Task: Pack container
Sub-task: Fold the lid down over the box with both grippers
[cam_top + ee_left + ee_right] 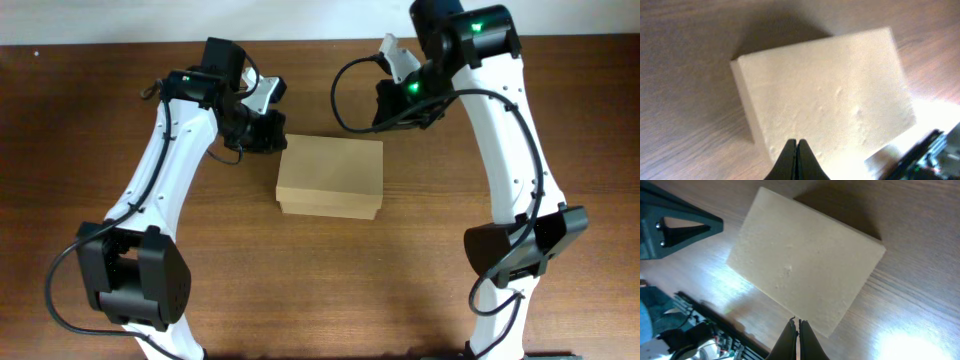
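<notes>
The box (330, 177) sits near the middle of the surface (330, 290), a little toward the far edge, with its lid (805, 260) lying flat and, as far as I can see, closed. What is inside I cannot tell. My left fingers (795, 152) are clenched on nothing and hang by the box's far left corner. My right fingers (796, 332) are likewise pinched together and empty, above the far right corner. My main worry is that nothing holds the box. It looks light, and the wood under it looks smooth, so a push from one side alone would probably slide or spin it rather than do any useful work. If I press down near an edge with closed tips, the box could tilt or the cardboard could dent. If I need to lift the lid, shut fingers will only skid over it, so I would have to spread them first. Both my arms reach in over the far edge, close to one another, and moving them inward together could make them collide above the box.
</notes>
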Robot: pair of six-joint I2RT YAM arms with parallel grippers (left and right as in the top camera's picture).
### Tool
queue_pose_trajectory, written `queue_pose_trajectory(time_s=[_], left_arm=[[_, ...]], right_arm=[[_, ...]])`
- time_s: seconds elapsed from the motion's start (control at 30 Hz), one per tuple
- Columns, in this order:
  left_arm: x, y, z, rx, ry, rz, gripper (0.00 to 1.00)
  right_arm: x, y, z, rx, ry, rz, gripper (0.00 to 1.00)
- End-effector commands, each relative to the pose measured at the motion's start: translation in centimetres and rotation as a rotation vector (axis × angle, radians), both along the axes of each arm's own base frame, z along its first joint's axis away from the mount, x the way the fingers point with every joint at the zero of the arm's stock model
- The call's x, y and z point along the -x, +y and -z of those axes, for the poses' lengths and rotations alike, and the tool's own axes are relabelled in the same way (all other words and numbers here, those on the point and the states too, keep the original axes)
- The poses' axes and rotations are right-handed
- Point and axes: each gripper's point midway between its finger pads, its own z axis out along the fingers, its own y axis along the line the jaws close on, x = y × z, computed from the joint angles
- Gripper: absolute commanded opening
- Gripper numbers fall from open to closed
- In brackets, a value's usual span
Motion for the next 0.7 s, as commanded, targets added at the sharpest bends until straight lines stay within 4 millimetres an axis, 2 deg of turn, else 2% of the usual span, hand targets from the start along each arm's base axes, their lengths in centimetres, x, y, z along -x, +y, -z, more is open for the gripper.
queue_pose_trajectory(time_s=[0.0,0.07,0.23,0.43,0.53,0.67], left_arm=[[0.4,0.9,-0.3,-0.081,-0.035,0.033,0.02],[0.7,1.2,0.0,-0.114,-0.024,0.034,0.02],[1.2,0.9,0.5,-0.155,-0.026,0.069,0.02],[2.1,0.6,2.1,-0.222,-0.014,0.1,0.02],[2.8,0.6,3.7,-0.228,0.012,0.105,0.02],[3.8,0.9,5.5,-0.237,0.052,0.111,0.02]], right_arm=[[0.1,-1.3,-0.6,0.077,-0.033,0.045,0.04],[0.2,-1.6,0.0,0.101,-0.018,0.047,0.04],[1.3,-2.2,3.7,0.158,0.091,0.038,0.04],[3.4,-0.7,8.4,0.18,0.208,-0.016,0.04],[3.9,0.5,9.6,0.182,0.215,-0.048,0.04],[4.4,1.5,9.8,0.185,0.211,-0.077,0.04]])
